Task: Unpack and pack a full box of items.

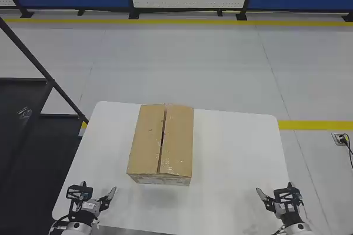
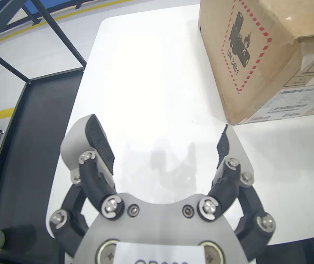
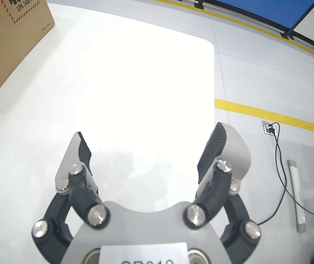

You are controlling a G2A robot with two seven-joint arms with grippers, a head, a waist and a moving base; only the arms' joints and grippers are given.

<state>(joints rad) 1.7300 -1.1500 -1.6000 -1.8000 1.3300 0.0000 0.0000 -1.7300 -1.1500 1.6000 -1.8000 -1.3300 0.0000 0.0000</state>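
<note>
White rounded desk (image 1: pixel 235 153) carries a closed brown cardboard box (image 1: pixel 162 144), set toward the far edge. Left gripper (image 2: pixel 158 135) & right gripper (image 3: pixel 149 138) hang by near corners, jaws spread, empty. Prob. parked clear so the flaps can be reached.

**White table, one box**

A white rectangular tabletop with rounded corners (image 1: pixel 241 158) carries a closed brown cardboard box (image 1: pixel 162 144). The box sits flat, slightly toward 11 o'clock from the table's middle, its long sides and centre flap seam running from 12 to 6 o'clock. White paper labels (image 2: pixel 291 102) sit on its 6 o'clock end face
</note>
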